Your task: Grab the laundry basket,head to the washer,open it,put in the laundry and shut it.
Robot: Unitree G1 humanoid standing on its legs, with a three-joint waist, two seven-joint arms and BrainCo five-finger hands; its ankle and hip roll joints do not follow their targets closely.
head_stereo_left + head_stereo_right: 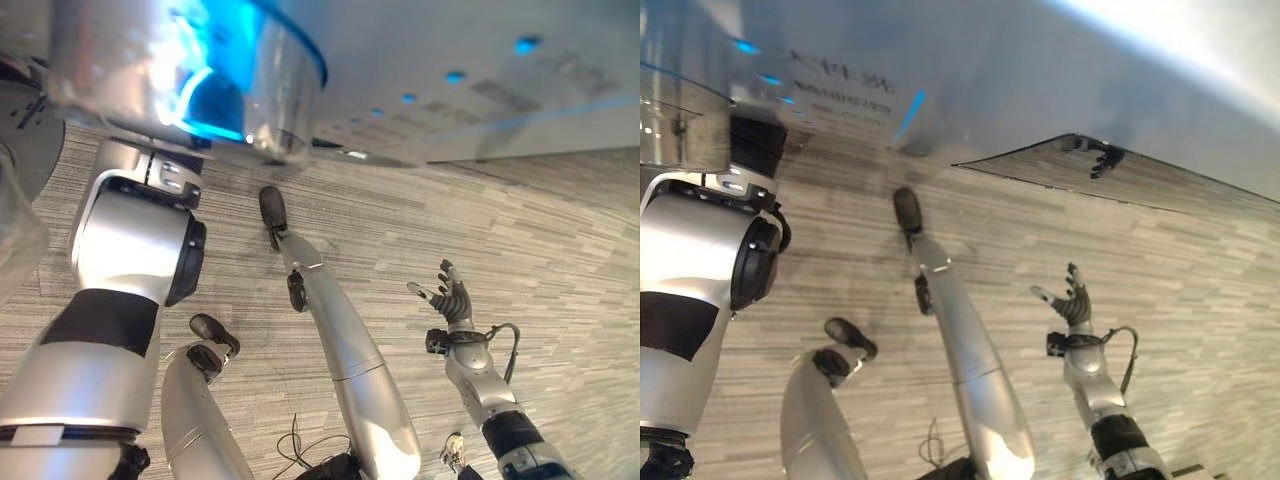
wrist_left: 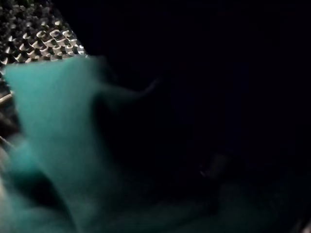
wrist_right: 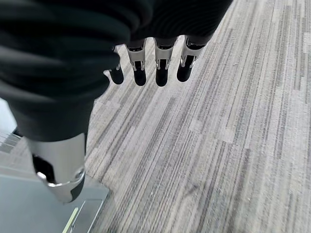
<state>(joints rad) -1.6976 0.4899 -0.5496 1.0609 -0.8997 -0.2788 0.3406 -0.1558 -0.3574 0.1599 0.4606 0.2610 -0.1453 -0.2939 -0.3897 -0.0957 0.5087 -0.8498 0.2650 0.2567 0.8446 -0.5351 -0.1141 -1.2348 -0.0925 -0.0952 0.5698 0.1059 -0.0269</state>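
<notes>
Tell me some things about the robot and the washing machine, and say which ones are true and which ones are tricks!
1. The right hand is open with nothing in it. True.
2. The right hand is squeezing a teal cloth. False: it hangs free over the striped carpet, fingers spread.
3. A teal cloth shows in the left wrist view, inside a dark space. True.
4. The drum wall beside the cloth is smooth and plain. False: it is shiny metal covered in small bumps.
5. The washer has blue lights on its front. True.
6. The floor is bare wood planks. False: it is grey striped carpet.
</notes>
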